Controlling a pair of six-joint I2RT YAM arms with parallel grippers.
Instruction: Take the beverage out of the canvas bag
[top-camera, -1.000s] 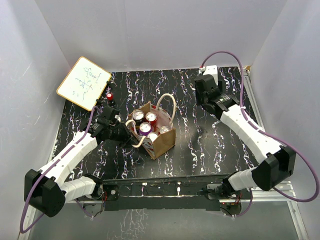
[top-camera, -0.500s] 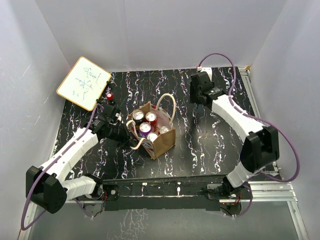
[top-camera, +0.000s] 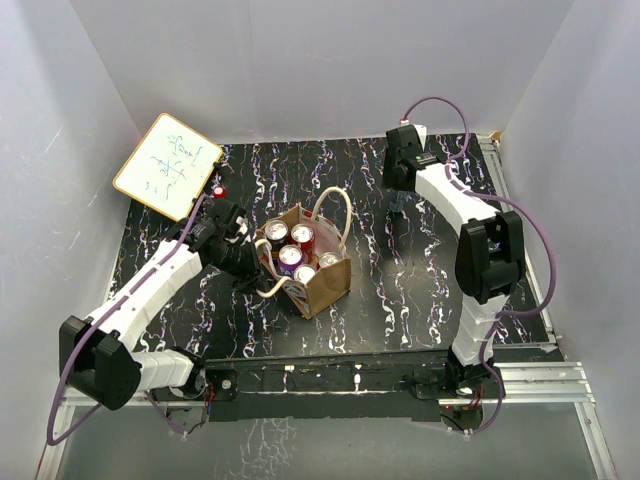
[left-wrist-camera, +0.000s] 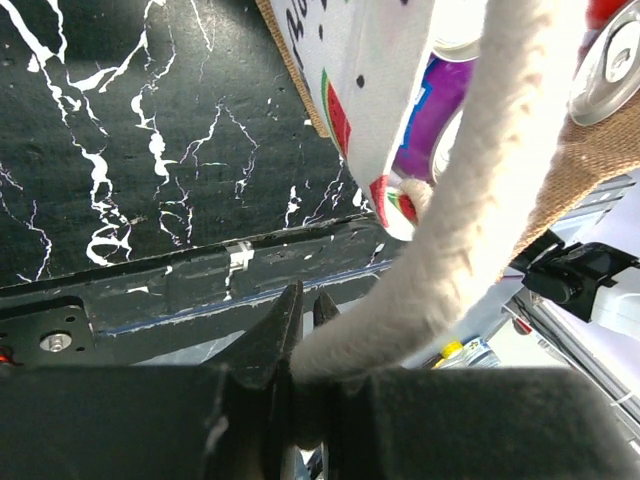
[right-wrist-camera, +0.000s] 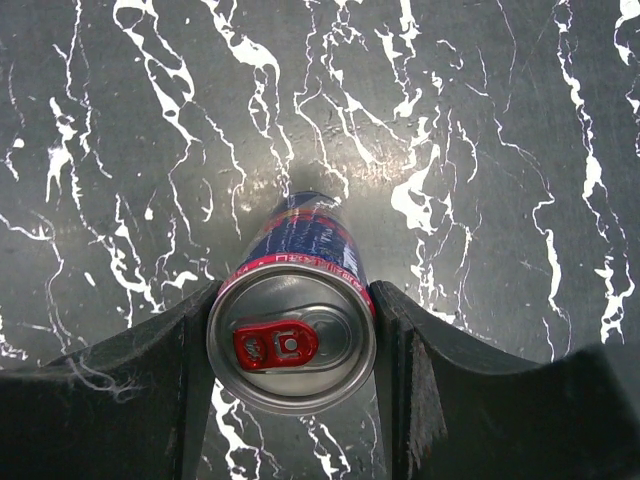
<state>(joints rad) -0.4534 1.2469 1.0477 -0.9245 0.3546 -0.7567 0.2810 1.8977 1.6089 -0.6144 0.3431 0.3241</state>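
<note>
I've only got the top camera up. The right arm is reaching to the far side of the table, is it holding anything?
Observer: Yes. In the right wrist view the right gripper is shut on a can with a red pull tab, one jaw on each side just below its rim.
Operator: And the left arm by the bag?
Observer: In the left wrist view the left gripper pinches an off-white rope handle of the canvas bag.
Operator: Which side of the bag is that?
Observer: The side with a white panel printed with watermelon slices.
</note>
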